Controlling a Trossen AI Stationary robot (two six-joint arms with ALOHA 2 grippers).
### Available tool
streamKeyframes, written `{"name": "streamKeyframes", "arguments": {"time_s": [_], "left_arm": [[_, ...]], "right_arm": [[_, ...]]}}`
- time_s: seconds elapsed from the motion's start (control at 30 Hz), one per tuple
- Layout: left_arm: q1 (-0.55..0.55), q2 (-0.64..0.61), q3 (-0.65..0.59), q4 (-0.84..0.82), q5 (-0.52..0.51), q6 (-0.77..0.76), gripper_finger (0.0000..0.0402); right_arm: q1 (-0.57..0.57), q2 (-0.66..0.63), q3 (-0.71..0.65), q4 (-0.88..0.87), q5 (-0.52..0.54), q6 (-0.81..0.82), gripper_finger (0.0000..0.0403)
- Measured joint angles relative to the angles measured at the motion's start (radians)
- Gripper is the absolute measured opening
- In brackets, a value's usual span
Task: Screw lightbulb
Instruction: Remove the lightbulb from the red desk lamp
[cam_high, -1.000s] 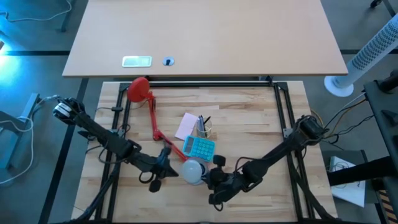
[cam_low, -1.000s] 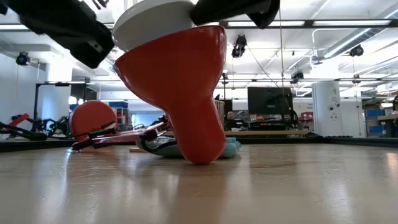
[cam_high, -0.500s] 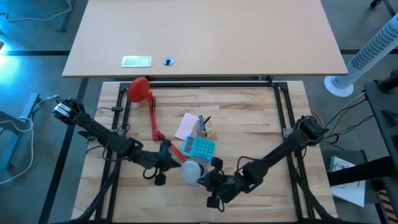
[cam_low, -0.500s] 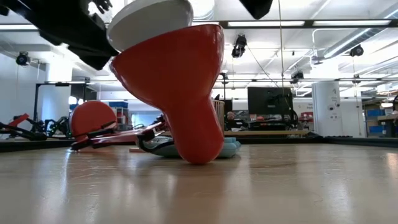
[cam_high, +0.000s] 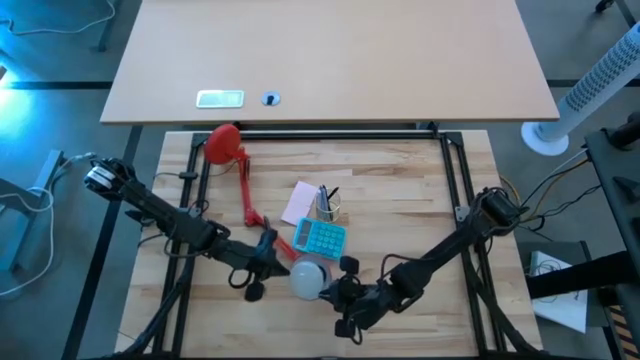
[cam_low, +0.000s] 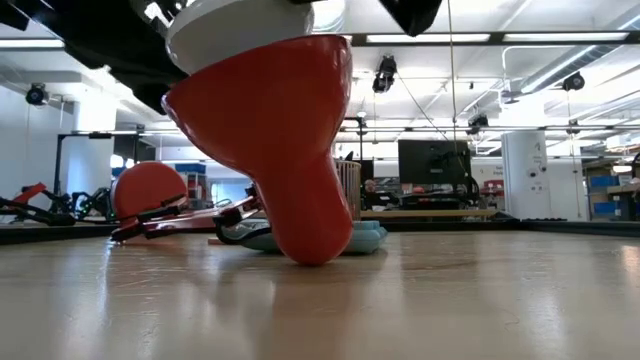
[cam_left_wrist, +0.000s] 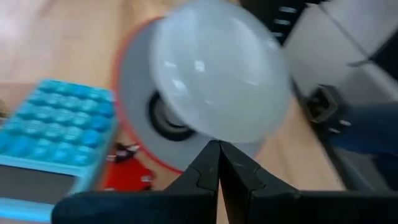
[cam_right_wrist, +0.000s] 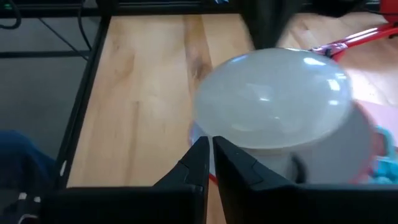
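**Two clenched grippers flank the bulb in the shade**

Both arms work at the near middle of the table (cam_high: 420, 200). The lightbulb (cam_high: 308, 277) sits dome-out in the red lamp shade (cam_low: 270, 130), just near of the blue calculator (cam_high: 322, 236). The left gripper (cam_high: 266, 268) is just left of the shade. Its wrist view shows its fingers pressed together with nothing between them. The right gripper (cam_high: 338, 290) is just right of the bulb, fingers also closed on nothing in its wrist view.

Doing it well, as I judge it: one gripper should open and take the dome evenly. The other should brace the shade, since it rests on its narrow end and tips easily. Keep the bulb in line with the socket while turning, with light grip on the glass.

Versus the earlier frames: the shade and bulb have shifted left and lean further left in the low view. The right gripper has followed leftward, and the left gripper has barely moved.
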Motion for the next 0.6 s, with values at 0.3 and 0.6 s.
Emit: {"name": "streamKeyframes", "arguments": {"time_s": [0.3,0.6], "left_arm": [[-0.061,0.0,0.0,-0.016,0.058,-0.07,0.0],[-0.02,-0.042,0.0,-0.172,-0.004,-0.058,0.0]], "right_arm": [[-0.005,-0.073,0.0,-0.1,0.091,0.0,0.0018],[0.014,-0.053,-0.001,-0.065,0.036,0.054,0.0018]]}}
